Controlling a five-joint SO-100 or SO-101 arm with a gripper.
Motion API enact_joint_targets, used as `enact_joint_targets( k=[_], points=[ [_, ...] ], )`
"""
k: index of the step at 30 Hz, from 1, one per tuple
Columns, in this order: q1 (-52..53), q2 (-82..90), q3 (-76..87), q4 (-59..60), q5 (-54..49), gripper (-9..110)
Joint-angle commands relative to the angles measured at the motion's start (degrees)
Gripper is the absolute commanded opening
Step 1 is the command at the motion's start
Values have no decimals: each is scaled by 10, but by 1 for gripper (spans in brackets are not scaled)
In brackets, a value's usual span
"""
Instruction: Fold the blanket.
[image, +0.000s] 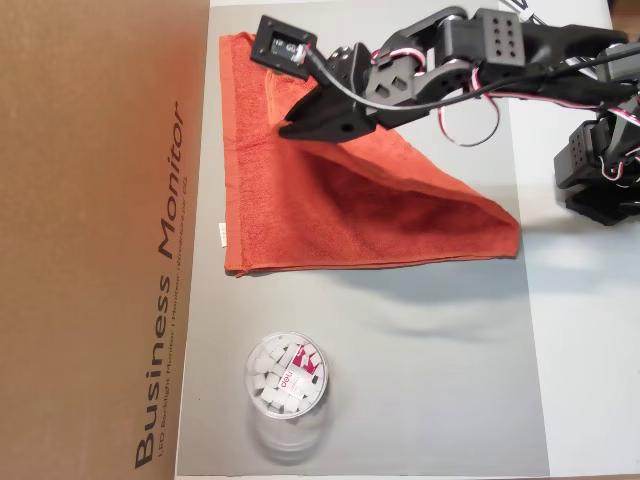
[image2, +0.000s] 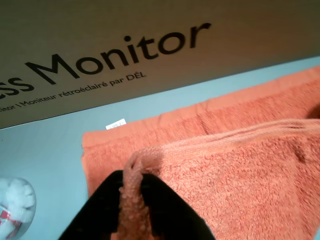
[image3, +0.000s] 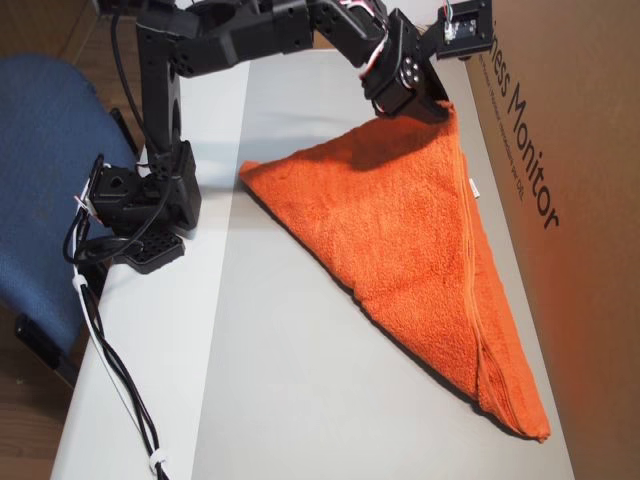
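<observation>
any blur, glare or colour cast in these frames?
Wrist view: soft overall, the jaws a dark blur at the bottom edge, the orange-red terry-cloth blanket fuzzy, the grey mat tinted blue. An overhead view: the clear plastic cup of white cubes shows a ghosted smear below it. Another overhead view: sharp, with an orange tint on the brown cardboard box.

cardboard monitor box (image: 90, 230), plastic cup (image: 286, 378), blue chair (image3: 45, 170)

My arm (image3: 230, 35) is all matte black plastic, boxy motor blocks with rows of small screw holes; red, white and black wires (image: 470, 105) loop between joints; small square camera (image: 283, 42) with a white label by the wrist; black pointed fingers (image: 315, 122); black cable (image3: 105, 350), white ties, trails from the base (image3: 140, 205).
</observation>
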Motion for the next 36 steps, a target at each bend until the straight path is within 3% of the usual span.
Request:
enact_joint_targets(
  k=[1,12,25,36],
  points=[
    [-6,-7,-33,-35,-6,0],
    [-33,-83,-33,-126,-7,0],
    [-70,-178,-40,-263,-164,0],
    [-98,-277,-117,-268,-227,0]
  ],
)
